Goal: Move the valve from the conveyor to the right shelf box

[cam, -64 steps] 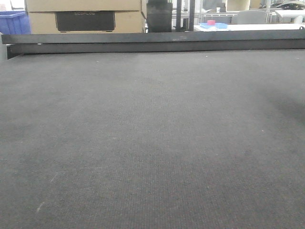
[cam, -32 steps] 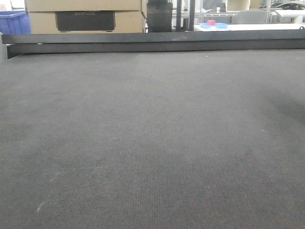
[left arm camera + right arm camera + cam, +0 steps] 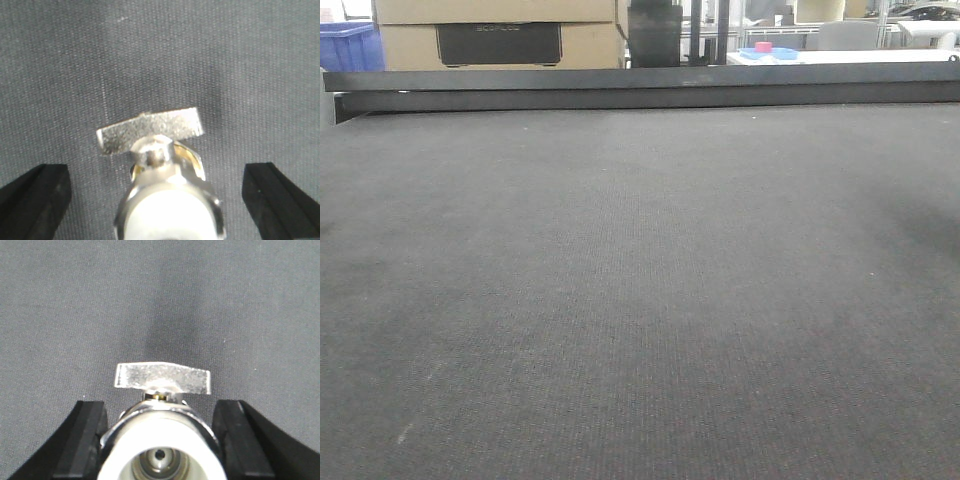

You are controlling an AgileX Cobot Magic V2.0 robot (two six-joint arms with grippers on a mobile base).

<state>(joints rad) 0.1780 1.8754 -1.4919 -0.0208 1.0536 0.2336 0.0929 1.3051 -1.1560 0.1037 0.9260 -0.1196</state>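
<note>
The left hand (image 3: 157,171) is standing wide open. Its two black fingers (image 3: 35,200) are sitting at the far edges of the left wrist view, and bare belt is showing between each one and the valve (image 3: 167,192). The valve is lying midway between them with nothing touching it, its flat silvery handle (image 3: 150,131) tilting slightly up to the right.

The right hand (image 3: 160,407) is closing in much tighter. Its black pads (image 3: 85,440) are sitting against both flanks of a valve (image 3: 160,415) with no gap showing, so it is gripping the body. Here the handle (image 3: 162,378) is lying level, and the white ring (image 3: 115,462) is facing the camera around a round bore. The pictures are not showing whether this valve is resting on the grey belt or hanging just above it, nor whether the two wrist views are showing one valve or two.

The front view is showing what the wrist views are not: the conveyor (image 3: 640,300) stretching away as a wide dark grey belt, the black rail (image 3: 640,88) running along its far edge, and cardboard boxes (image 3: 500,30) and a blue crate (image 3: 345,45) standing behind the rail. Neither hand nor valve is appearing in that view.
</note>
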